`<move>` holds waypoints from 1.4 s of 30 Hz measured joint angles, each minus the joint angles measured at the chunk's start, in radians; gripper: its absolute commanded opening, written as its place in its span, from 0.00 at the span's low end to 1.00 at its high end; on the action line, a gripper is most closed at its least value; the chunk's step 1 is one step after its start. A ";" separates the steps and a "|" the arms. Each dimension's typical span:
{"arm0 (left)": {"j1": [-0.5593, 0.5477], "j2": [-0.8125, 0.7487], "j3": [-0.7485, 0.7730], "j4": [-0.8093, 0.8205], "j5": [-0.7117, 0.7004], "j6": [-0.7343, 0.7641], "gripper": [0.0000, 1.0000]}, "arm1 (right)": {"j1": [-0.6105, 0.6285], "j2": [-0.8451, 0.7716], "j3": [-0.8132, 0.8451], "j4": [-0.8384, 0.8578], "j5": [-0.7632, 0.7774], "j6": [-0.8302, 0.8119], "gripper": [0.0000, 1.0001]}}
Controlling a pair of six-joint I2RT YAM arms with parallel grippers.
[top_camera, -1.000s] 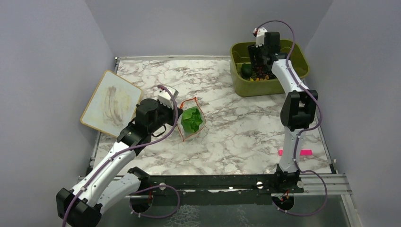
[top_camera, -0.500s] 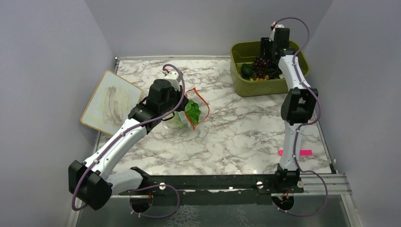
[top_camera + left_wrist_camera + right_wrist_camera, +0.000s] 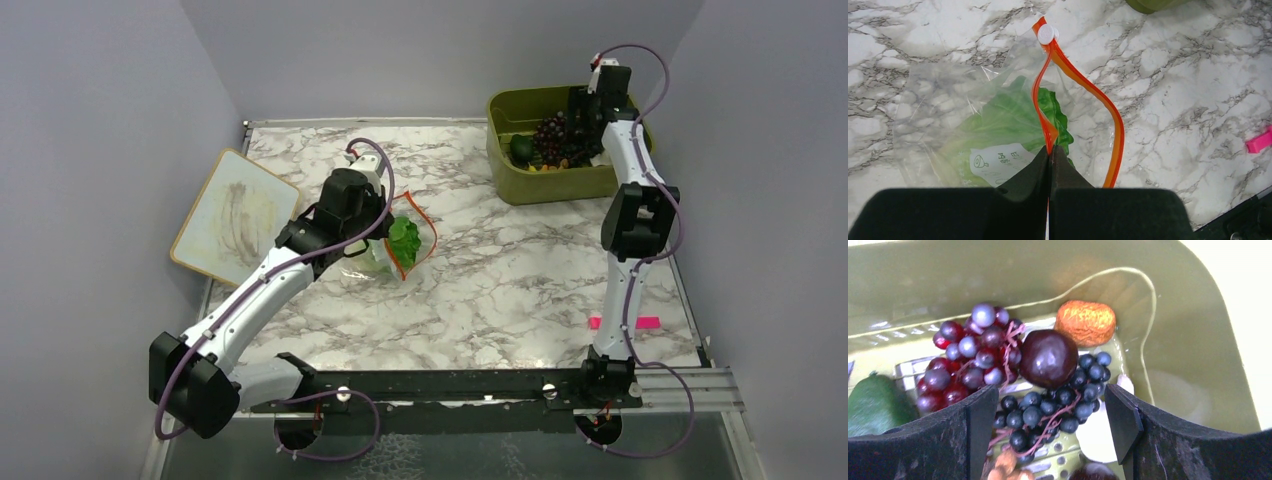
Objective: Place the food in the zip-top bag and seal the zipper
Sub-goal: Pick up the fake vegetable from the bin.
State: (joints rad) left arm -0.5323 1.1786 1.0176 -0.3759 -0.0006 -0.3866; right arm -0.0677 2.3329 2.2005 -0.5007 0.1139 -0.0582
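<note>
The clear zip-top bag (image 3: pixel 378 258) lies mid-table with the green lettuce (image 3: pixel 404 240) inside; the lettuce also shows in the left wrist view (image 3: pixel 1008 115). My left gripper (image 3: pixel 1050 150) is shut on one lip of the orange-red zipper (image 3: pixel 1083 82), holding the mouth open. My right gripper (image 3: pixel 1053 405) is open, hovering in the olive-green bin (image 3: pixel 520 185) over dark blue grapes (image 3: pixel 1040 415). Purple-red grapes (image 3: pixel 968 360), a dark round fruit (image 3: pixel 1048 358), an orange piece (image 3: pixel 1085 322) and a dark green piece (image 3: pixel 873 405) lie beside them.
A small whiteboard (image 3: pixel 235 220) lies at the table's left. A pink clip (image 3: pixel 623 322) lies near the right arm's base; it also shows in the left wrist view (image 3: pixel 1259 141). The bin's wall (image 3: pixel 1198 340) is close on the right gripper's right side. Grey walls enclose the table.
My left gripper has moved farther, pulling the bag's mouth with it. My right gripper has shifted right and back inside the bin, uncovering the grapes.
</note>
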 measured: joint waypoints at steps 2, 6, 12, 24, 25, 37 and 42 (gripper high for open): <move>-0.002 0.003 0.002 -0.005 -0.008 0.004 0.00 | -0.008 0.031 0.028 0.013 0.000 -0.008 0.78; -0.007 0.029 0.024 -0.012 -0.016 0.016 0.00 | -0.018 0.117 0.083 0.048 -0.023 -0.020 0.78; -0.013 0.066 0.055 -0.017 -0.023 0.021 0.00 | -0.019 0.188 0.086 0.091 -0.066 -0.022 0.76; -0.015 0.105 0.056 -0.016 -0.023 0.002 0.00 | -0.020 0.220 0.087 0.128 -0.053 -0.024 0.61; -0.015 0.105 0.056 -0.017 -0.023 0.001 0.00 | -0.020 0.220 0.087 0.134 -0.053 -0.030 0.57; -0.016 0.104 0.056 -0.017 -0.023 -0.016 0.00 | -0.021 0.134 -0.087 0.270 -0.055 -0.063 0.33; -0.017 0.102 0.056 -0.016 -0.021 -0.039 0.00 | -0.021 0.036 -0.175 0.270 -0.080 -0.047 0.33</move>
State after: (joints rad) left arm -0.5495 1.2804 1.0733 -0.3923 -0.0216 -0.4259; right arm -0.0891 2.3688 2.0251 -0.2306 0.0338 -0.1047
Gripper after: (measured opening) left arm 0.016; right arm 0.597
